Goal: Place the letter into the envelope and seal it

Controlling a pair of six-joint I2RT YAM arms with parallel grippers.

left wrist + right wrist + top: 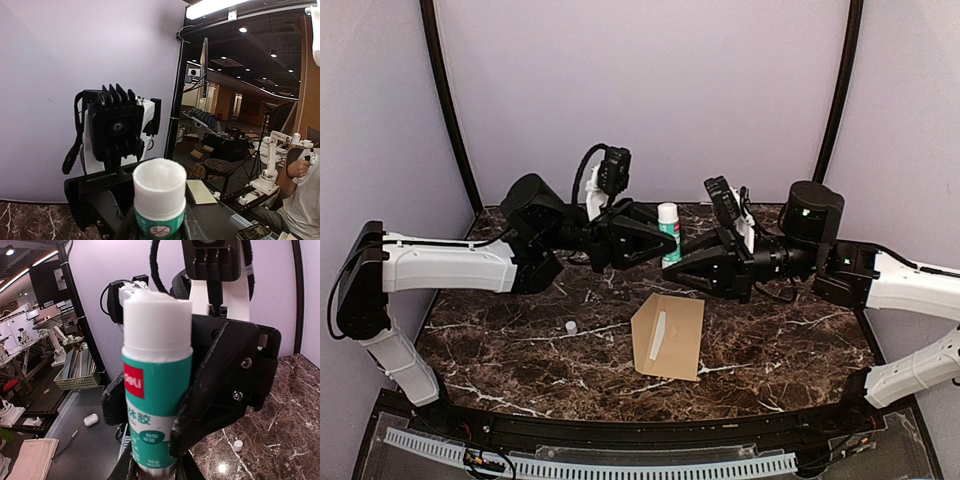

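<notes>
The brown envelope (670, 337) lies flat on the marble table in front of the arms, with a pale narrow strip (655, 338) across its left half. The cream bordered letter does not show as a separate sheet. Above the table's far middle, a green-and-white glue bottle (668, 232) stands upright between both grippers. My left gripper (658, 243) is shut on its body (159, 227). My right gripper (680, 262) is shut on its lower end (155, 467), and the left gripper's black fingers (220, 390) press its sides higher up. The bottle's white top (159, 180) points up.
A small white cap (570, 326) lies on the table left of the envelope; it also shows in the right wrist view (238, 444). Purple walls and black curved posts (448, 100) close the back. The table's black front rim (620, 428) lies near the arm bases.
</notes>
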